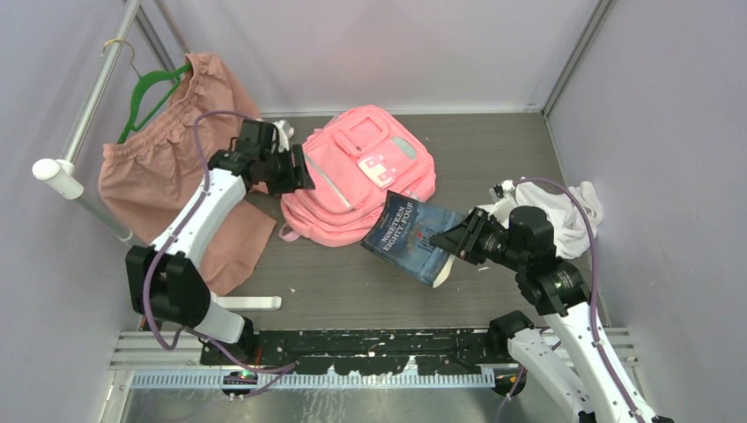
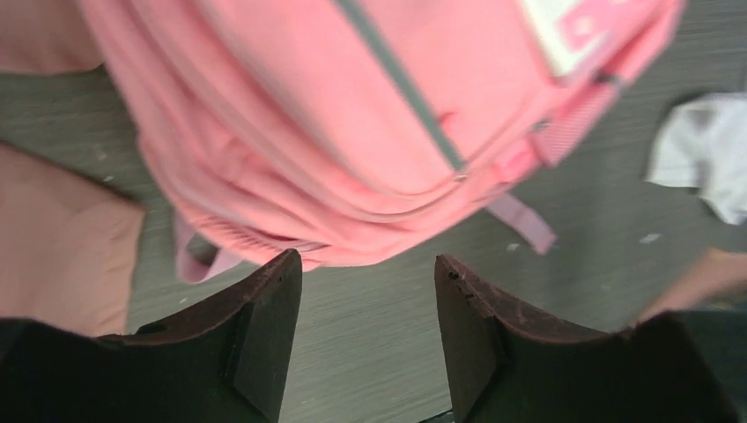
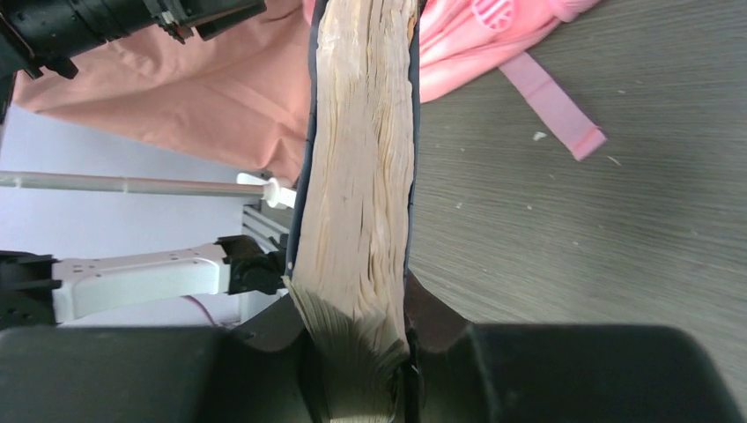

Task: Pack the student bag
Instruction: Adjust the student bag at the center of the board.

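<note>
Paperback [image 1: 407, 233], pinched by its page edge in the right gripper's [image 1: 455, 240] jaws, may be twisted loose if pushed against the student bag [image 1: 352, 176]; the left gripper's [image 1: 299, 167] jaws are spread, empty.

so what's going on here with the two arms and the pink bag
The right gripper is clamped on a dark paperback book, holding it at the near right edge of the pink student bag, which lies on the table. The left gripper hangs open at the bag's left side, gripping nothing. The book is not in the bag yet.
</note>
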Robot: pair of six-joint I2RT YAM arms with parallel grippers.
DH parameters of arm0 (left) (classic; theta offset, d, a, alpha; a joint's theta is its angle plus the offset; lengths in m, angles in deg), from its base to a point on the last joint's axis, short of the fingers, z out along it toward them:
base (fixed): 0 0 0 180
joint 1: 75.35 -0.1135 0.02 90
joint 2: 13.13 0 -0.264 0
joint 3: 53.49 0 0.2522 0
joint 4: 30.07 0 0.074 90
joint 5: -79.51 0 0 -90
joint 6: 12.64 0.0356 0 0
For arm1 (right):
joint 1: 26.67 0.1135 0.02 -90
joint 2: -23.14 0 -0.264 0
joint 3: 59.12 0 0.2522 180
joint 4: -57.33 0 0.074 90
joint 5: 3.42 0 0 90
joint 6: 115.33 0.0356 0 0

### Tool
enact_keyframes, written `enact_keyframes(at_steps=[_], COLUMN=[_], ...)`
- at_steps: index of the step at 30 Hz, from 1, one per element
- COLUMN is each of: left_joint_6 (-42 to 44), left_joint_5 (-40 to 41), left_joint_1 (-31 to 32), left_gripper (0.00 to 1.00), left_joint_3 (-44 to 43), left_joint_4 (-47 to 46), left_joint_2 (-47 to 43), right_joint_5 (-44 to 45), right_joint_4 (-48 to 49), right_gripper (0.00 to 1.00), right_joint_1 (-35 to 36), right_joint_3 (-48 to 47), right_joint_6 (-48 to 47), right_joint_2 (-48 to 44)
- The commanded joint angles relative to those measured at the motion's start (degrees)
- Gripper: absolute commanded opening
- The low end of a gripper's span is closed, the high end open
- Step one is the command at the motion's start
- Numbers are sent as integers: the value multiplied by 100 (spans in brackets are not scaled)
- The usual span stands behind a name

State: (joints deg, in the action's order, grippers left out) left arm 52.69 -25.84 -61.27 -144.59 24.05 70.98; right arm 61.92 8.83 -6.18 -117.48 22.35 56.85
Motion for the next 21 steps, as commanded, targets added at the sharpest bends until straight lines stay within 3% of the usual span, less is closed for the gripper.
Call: enact_keyframes(at_steps=[1,7,11,15,19,20,21], left_joint_6=[252,-47,-179,-329,-451,-447,-448], left_joint_5=[1204,881,92,-180,-240,-264,-315], left_joint_1=[6,-46,-22,79,103,110,116], left_gripper=[60,67,60,53,39,28,11], left_joint_3=[191,664,534,830,1110,1142,1162], left_joint_4=[256,-429,-416,-833,-1113,-1125,-1134], left_joint_2=[387,844,1588,1808,1748,1716,1675], right_joint_5=[433,940,921,885,885,885,872], right_joint_4=[-242,-757,-673,-643,-682,-671,-647], right_gripper=[1,1,1,1,1,1,1], right_joint_1=[-11,-14,-11,-18,-19,-11,-10], right_joint_3=[-654,-900,-740,-722,-777,-774,-762], right_joint_6=[-326,-513,-360,-365,-458,-473,-478], right_joint_2=[-156,-294,-395,-345,-252,-227,-207])
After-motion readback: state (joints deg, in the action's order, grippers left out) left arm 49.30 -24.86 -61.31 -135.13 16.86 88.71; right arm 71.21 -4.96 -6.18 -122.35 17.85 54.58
